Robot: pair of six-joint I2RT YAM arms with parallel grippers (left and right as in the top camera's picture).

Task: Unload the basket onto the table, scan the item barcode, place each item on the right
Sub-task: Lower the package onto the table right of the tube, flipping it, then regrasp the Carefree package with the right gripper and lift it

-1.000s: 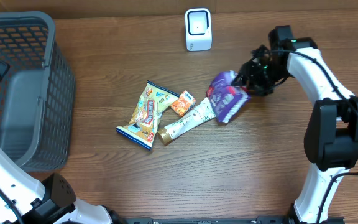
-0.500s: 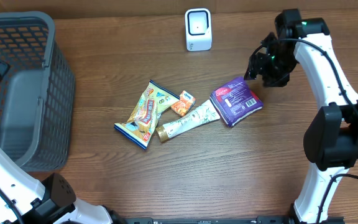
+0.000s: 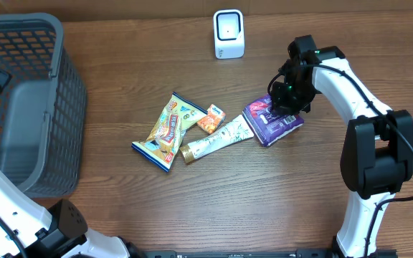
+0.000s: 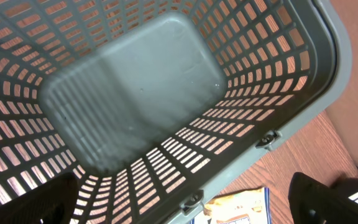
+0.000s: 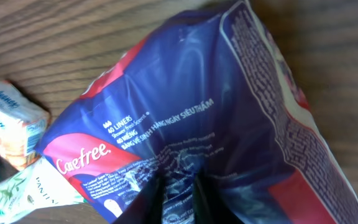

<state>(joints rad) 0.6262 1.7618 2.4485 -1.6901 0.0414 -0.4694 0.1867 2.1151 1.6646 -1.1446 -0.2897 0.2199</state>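
Wooden table (image 3: 192, 208), right of centre: the purple packet (image 3: 272, 118), glossy with white print, is under the right gripper (image 5: 178, 196) and touches a cream tube (image 3: 217, 140). An orange pack (image 3: 211, 119) and a yellow bag (image 3: 169, 132) lie further left, and the white scanner (image 3: 229, 34) stands at the top. The left gripper (image 4: 179, 199) gapes over the grey basket (image 4: 328, 56).

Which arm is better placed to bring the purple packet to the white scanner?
Right: the right gripper is over the purple packet, near the scanner; the left gripper hangs open over the basket.

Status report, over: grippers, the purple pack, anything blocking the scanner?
Left gripper open over basket. Right gripper over purple pack, pack lying on table. Tube against pack; nothing between pack and scanner.
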